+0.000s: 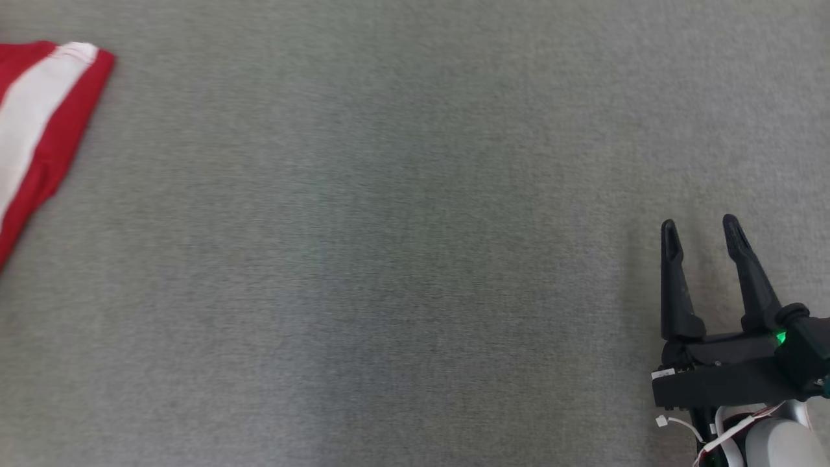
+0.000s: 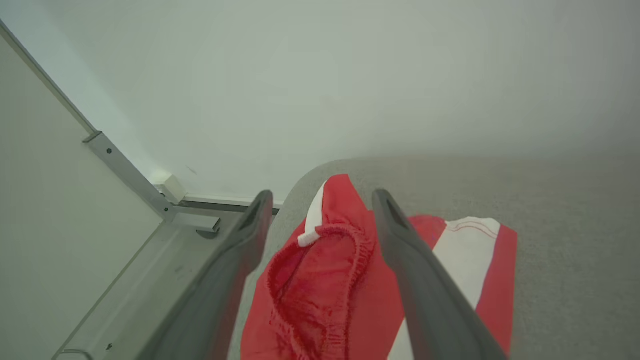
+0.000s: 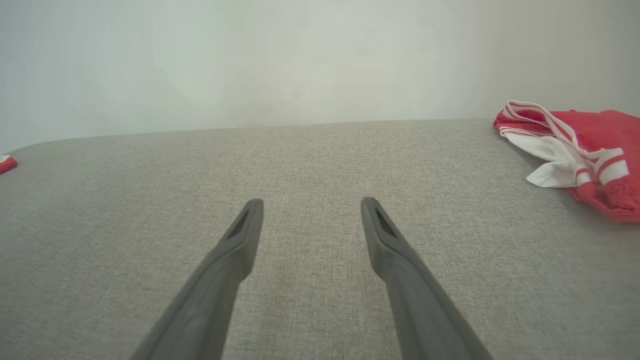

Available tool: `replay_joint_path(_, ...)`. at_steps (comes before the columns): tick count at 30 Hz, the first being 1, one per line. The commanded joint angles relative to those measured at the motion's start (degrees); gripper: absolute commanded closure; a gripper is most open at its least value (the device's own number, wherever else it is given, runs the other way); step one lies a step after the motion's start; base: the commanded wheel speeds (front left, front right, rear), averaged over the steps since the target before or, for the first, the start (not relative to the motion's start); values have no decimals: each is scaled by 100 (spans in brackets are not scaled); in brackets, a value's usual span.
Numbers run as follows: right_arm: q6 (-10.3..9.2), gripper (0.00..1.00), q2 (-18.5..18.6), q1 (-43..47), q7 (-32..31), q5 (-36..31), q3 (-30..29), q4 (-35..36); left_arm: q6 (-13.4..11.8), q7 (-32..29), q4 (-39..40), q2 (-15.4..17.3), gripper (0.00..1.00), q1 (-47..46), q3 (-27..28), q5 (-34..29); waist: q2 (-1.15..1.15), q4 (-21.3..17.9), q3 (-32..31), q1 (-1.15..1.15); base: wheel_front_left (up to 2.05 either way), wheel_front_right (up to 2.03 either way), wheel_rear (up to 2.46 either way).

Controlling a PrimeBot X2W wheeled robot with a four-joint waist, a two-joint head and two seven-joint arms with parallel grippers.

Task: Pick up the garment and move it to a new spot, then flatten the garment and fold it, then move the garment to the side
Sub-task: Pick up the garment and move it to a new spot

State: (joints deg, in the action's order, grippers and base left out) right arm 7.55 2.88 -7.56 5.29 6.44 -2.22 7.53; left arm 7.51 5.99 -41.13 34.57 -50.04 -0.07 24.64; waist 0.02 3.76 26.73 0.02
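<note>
The red-and-white garment (image 1: pixel 39 123) is seen at the far left edge of the grey surface (image 1: pixel 415 259), its long axis slanted. It is framed closely by the left pincer (image 2: pixel 322 200), spread open and empty, so that arm is judged nearer; the right pincer (image 1: pixel 699 224), likewise spread, is set well apart

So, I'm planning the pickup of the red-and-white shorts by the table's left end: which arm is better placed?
Left. The left gripper is open and nearly level, with the shorts ahead of and below its fingers. The right gripper, also open, sits over bare table far to the right.
</note>
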Motion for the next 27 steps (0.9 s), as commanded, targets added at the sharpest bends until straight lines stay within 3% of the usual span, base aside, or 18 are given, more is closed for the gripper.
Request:
replay_joint_path(1, -14, 0, -3, -55, -13, -43, 14, 87, -12, -93, -216, 155, 0, -113, -53, 54, -2, -363, 352, -2, 0, 0, 0)
replay_joint_path(5, -14, 0, 0, -25, -48, -39, -27, 213, -11, -364, -639, 282, 0, -146, -358, 173, -2, -469, 443, -2, 0, 0, 0)
replay_joint_path(18, -14, 0, 0, -1, -108, -29, -35, 344, -9, -1372, -1699, 198, 0, -211, -1038, 1039, -2, -592, 428, -2, 0, 0, 0)
replay_joint_path(19, -14, 0, 0, 4, -107, -26, -39, 338, -8, -1323, -1705, 212, 24, -217, -1100, 1034, -2, -593, 413, -2, 0, 0, 0)
replay_joint_path(20, -14, 0, -1, 12, -108, -25, -43, 328, -8, -1224, -1683, 244, 95, -239, -1149, 1018, -2, -592, 395, -2, 0, 0, 0)
replay_joint_path(21, -14, 0, 0, 20, -108, -21, -49, 314, -9, -1116, -1664, 268, 100, -275, -1177, 1022, -2, -587, 367, -2, 0, 0, 0)
replay_joint_path(27, -14, 0, 0, 35, -80, 14, -48, 213, -9, -392, -1509, 321, 100, -558, -1295, 1098, -2, -512, 148, -2, 0, 0, 0)
